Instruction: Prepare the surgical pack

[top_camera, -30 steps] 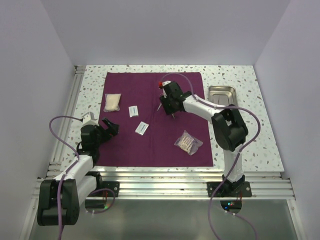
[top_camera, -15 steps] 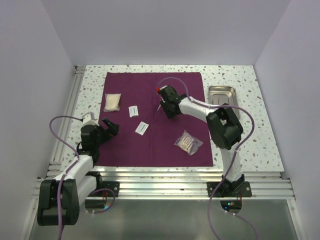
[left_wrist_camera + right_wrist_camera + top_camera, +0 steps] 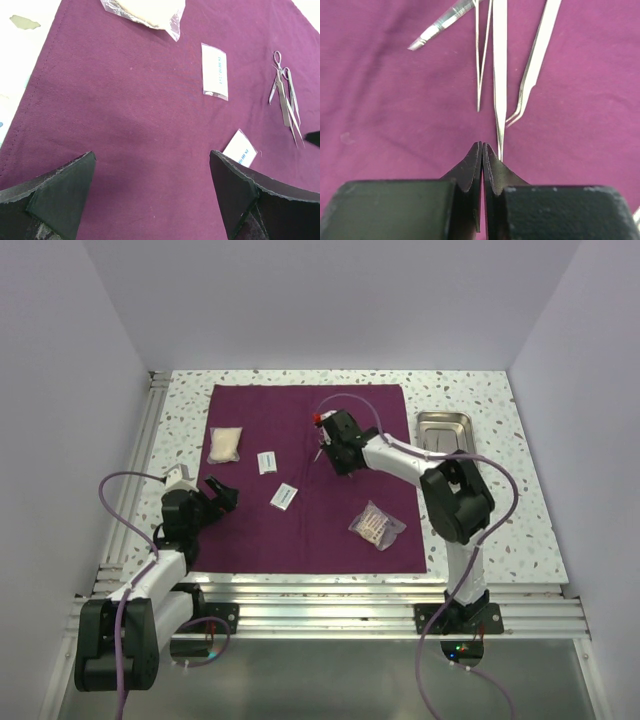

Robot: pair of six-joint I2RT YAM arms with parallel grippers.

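Both over surgical pack [image 3: 300,530]: left gripper [image 3: 152,156] jaws wide at its edge, right gripper [image 3: 483,146] jaws closed.

The right fingers [image 3: 470,167] have dropped lower and shifted slightly left over the surgical pack [image 3: 390,105].

The surgical pack [image 3: 310,530] is plain plum-maroon, the counter [image 3: 480,400] white with dark speckles, the tray [image 3: 445,416] and instruments [image 3: 499,75] shiny silver, the flat packet [image 3: 214,70] white with blue print, the pouch [image 3: 225,444] cream.
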